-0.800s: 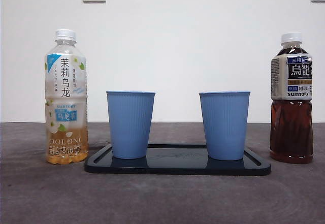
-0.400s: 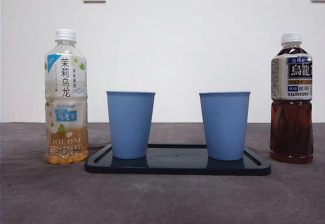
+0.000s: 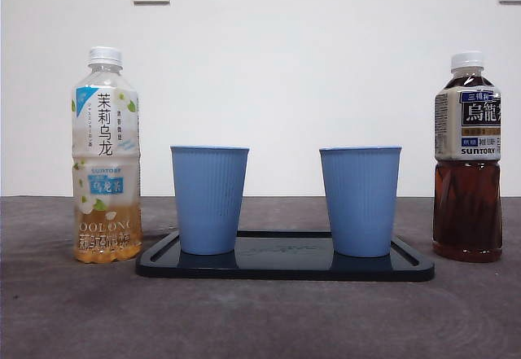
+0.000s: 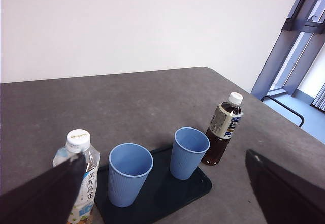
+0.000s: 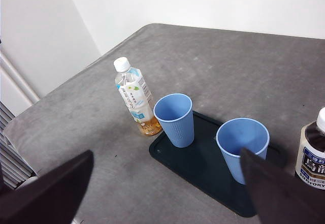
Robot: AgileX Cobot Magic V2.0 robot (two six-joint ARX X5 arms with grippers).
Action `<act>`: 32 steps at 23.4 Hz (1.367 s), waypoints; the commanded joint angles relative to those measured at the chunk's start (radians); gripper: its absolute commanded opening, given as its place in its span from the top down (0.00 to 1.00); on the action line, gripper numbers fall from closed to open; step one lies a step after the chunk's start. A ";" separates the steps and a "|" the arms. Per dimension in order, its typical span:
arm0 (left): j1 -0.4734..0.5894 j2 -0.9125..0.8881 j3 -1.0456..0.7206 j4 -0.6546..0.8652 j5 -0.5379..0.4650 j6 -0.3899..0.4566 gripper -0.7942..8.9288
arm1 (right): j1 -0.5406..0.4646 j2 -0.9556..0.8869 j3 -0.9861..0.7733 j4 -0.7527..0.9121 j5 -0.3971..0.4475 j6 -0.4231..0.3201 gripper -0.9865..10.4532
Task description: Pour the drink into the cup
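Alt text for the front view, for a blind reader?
Two empty-looking blue cups stand upright on a black tray, between a capped pale oolong bottle and a capped dark tea bottle. No gripper shows.

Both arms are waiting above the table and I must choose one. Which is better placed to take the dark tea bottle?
Probably the right: the dark tea bottle sits nearest the right gripper, while the left gripper hangs short of the pale bottle.

Front view: low, level across the counter point(image 3: 260, 318), close, facing the white wall point(image 3: 309, 74). Left wrist view: high, looking down from behind the left tool point(image 4: 162, 193). Right wrist view: high, oblique, from the opposite end. All three share the tray point(image 3: 285, 263), both cups and both bottles.
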 commanded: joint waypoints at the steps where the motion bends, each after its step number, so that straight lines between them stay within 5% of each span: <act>1: -0.002 0.001 0.021 0.011 0.004 0.012 0.38 | 0.005 0.005 0.013 0.003 -0.002 0.005 0.48; 7: -0.002 0.001 0.021 0.005 0.004 0.011 0.38 | 0.004 0.006 0.013 0.003 0.016 0.008 0.48; 15: -0.002 0.002 0.016 -0.043 -0.026 0.017 0.38 | 0.004 0.024 -0.063 0.006 0.228 0.008 0.48; 20: -0.002 0.002 0.005 -0.076 -0.064 0.032 0.39 | 0.005 0.023 -0.224 0.091 0.269 0.015 0.48; 25: -0.002 0.002 -0.013 -0.075 -0.064 0.031 0.44 | 0.004 0.023 -0.433 0.336 0.275 0.096 0.48; 28: -0.002 0.003 -0.027 -0.080 -0.064 0.031 0.45 | 0.005 0.045 -0.577 0.567 0.386 0.167 0.48; 32: -0.002 0.003 -0.037 -0.085 -0.064 0.031 0.45 | 0.004 0.128 -0.699 0.831 0.422 0.177 0.48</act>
